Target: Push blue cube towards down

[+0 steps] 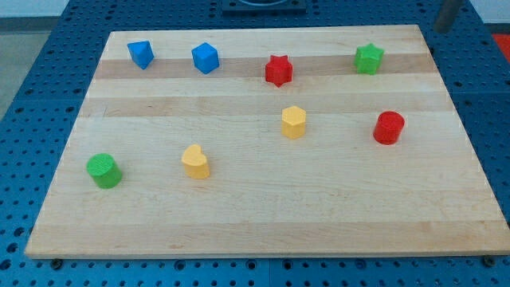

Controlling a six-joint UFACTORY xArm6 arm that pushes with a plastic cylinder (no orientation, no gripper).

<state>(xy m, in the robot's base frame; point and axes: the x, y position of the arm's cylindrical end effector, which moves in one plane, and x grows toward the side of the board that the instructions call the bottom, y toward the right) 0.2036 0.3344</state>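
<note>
Looking across the camera view, I find the blue cube [205, 57] near the board's top edge, left of centre. My tip [440, 30], a bare rod grasping nothing, seems well apart at the view's top right, beyond the green star [369, 58]. I judge I must get above the cube first.

- We see a red star [279, 70] and a green star [369, 58] near the tabletop's [255, 231] top edge.
- Our yellow hexagon [293, 122] stands near the board's centre, and our red cylinder [389, 127] toward the right edge.
- Our yellow heart [195, 161] and green cylinder [103, 171] stand toward the bottom-left corner.
</note>
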